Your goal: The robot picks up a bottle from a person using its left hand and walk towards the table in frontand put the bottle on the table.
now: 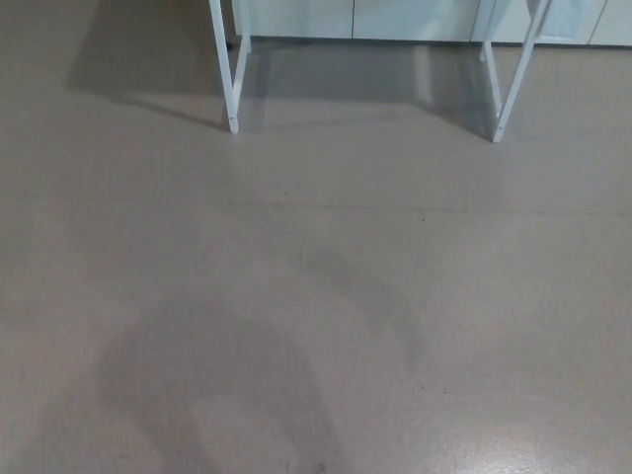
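Hands sit outside your view, grip state untellable; grey floor [316, 296], white table legs [227, 74] ahead.

Our left hand is not in view and our right hand is not in view either: no arm, wrist or finger comes in from either side, beside or on the near side of the white table legs [233, 79]. So we cannot tell how our arms are held, nor whether either hand is open, closed or holding anything. On the near side of the table legs lie only soft curved shadows [227, 375], and we cannot tell whether our own body casts them.
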### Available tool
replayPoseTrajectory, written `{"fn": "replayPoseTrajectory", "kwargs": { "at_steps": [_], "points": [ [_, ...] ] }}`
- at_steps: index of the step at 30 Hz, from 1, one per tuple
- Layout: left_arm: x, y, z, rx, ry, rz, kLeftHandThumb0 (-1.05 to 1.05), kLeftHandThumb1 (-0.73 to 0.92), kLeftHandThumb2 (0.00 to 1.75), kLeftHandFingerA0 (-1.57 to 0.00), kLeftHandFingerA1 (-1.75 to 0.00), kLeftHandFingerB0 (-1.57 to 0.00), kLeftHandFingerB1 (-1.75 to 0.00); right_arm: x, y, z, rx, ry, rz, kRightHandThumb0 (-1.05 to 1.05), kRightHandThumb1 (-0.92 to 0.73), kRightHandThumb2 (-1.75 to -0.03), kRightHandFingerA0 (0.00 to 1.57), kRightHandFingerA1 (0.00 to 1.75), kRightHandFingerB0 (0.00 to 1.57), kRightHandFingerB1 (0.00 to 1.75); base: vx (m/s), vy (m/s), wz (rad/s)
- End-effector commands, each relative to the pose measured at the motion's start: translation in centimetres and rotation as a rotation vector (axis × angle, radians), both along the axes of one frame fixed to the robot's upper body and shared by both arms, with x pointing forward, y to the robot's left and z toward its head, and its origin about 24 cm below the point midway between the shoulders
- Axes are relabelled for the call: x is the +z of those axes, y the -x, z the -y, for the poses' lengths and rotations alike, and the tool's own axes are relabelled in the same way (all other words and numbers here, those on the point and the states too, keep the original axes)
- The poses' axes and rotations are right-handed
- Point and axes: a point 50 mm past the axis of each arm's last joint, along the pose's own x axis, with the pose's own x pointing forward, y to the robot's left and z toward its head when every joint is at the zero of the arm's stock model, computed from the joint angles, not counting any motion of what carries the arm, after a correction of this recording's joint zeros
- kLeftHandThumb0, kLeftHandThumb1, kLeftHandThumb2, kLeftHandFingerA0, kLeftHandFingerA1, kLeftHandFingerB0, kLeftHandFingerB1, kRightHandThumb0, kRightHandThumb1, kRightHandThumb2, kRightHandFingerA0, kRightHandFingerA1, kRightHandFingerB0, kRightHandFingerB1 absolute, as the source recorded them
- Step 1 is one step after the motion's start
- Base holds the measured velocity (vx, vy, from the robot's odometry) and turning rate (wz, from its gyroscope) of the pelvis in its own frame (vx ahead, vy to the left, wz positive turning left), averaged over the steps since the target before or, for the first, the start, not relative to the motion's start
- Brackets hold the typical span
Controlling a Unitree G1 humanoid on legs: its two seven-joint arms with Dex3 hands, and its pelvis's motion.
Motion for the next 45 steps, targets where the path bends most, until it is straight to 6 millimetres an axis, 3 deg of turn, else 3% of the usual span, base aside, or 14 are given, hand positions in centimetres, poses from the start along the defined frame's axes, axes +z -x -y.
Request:
{"fn": "replayPoseTrajectory", "kwargs": {
  "at_steps": [1,23,24,27,28,30,31,32,37,38,39,43,44,45],
  "points": [
    [0.6,-0.3,-0.7,-0.014,-0.011,0.030,-0.41,0.64,0.59,-0.53,-0.54,-0.31,-0.33,0.4,-0.4,0.6,0.022,0.001,0.002,-0.26,-0.67,-0.59,0.66,0.46,0.48,0.38,0.00,0.000,0.00],
    [1.0,-1.0,-0.6,-0.012,0.025,0.107,-0.52,0.66,0.60,-0.47,-0.53,-0.26,-0.31,0.4,-1.1,0.3,0.026,-0.029,0.006,-0.26,-0.66,-0.59,0.65,0.46,0.49,0.39,0.00,0.000,0.00],
    [1.1,-1.2,-0.6,-0.014,0.036,0.129,-0.40,0.62,0.59,-0.45,-0.64,-0.22,-0.31,0.4,-1.1,0.2,0.027,-0.036,0.009,-0.26,-0.69,-0.60,0.68,0.47,0.49,0.39,0.00,0.000,0.00],
    [1.5,-1.9,-0.2,0.006,0.106,0.247,-0.45,0.56,0.58,-0.51,-0.73,-0.20,-0.29,0.3,-1.0,0.0,0.029,-0.048,0.001,-0.27,-0.69,-0.60,0.66,0.45,0.50,0.39,0.00,0.000,0.00],
    [2.0,-2.7,0.3,-0.053,0.098,0.308,-0.33,0.35,0.91,0.00,-0.49,0.00,-0.48,0.3,-1.0,0.0,0.029,-0.049,0.000,-0.25,-0.68,-0.60,0.66,0.46,0.50,0.39,0.00,0.000,0.00],
    [2.7,-3.9,1.3,-0.140,0.090,0.403,-0.33,0.35,0.91,0.00,-0.49,0.00,-0.48,0.3,-0.9,0.0,0.029,-0.051,-0.003,-0.25,-0.68,-0.60,0.66,0.46,0.50,0.39,0.00,0.000,0.00],
    [3.3,-4.6,1.8,-0.170,0.105,0.461,-0.66,0.44,0.74,-0.15,-0.40,-0.07,-0.34,0.3,-1.0,0.0,0.029,-0.055,0.000,-0.26,-0.69,-0.60,0.67,0.46,0.50,0.40,0.00,0.000,0.00],
    [5.9,-6.7,3.8,-0.338,0.170,0.633,-0.71,0.46,0.77,-0.10,-0.38,-0.05,-0.26,0.3,-1.3,-0.1,0.022,-0.067,0.011,-0.26,-0.69,-0.60,0.67,0.47,0.51,0.40,0.00,0.000,0.00],
    [6.9,-7.1,4.7,-0.392,0.195,0.666,-0.71,0.46,0.77,-0.10,-0.38,-0.05,-0.26,0.3,-1.4,-0.2,0.020,-0.069,0.014,-0.26,-0.69,-0.60,0.67,0.47,0.51,0.40,0.00,0.000,0.00],
    [11.3,-8.9,8.0,-0.609,0.362,0.804,-0.67,0.42,0.79,-0.04,-0.21,-0.03,-0.15,0.3,-1.8,-0.3,0.023,-0.064,0.009,-0.26,-0.69,-0.60,0.65,0.45,0.49,0.39,0.00,0.000,0.00],
    [13.0,-9.2,9.5,-0.693,0.421,0.838,-0.63,0.39,0.79,-0.01,-0.22,0.00,-0.18,0.2,-1.9,-0.4,0.003,-0.072,0.011,-0.24,-0.67,-0.60,0.64,0.46,0.49,0.39,0.00,0.000,0.00],
    [16.6,-9.4,12.2,-0.875,0.472,0.849,-0.62,0.38,0.77,-0.04,-0.20,0.00,-0.15,0.3,-2.1,-0.3,0.031,-0.050,-0.008,-0.26,-0.68,-0.60,0.66,0.45,0.50,0.38,0.00,0.000,0.00],
    [17.0,-9.4,12.5,-0.901,0.477,0.855,-0.63,0.45,0.55,-0.01,-0.27,0.00,-0.16,0.3,-2.2,-0.3,0.037,-0.050,-0.009,-0.25,-0.68,-0.60,0.64,0.45,0.49,0.38,0.00,0.000,0.00],
    [17.7,-9.2,13.2,-0.942,0.483,0.861,-0.63,0.38,0.78,-0.04,-0.19,0.00,-0.14,0.3,-2.2,-0.3,0.044,-0.046,-0.013,-0.26,-0.67,-0.59,0.64,0.45,0.49,0.38,0.00,0.000,0.00]
  ]
}}
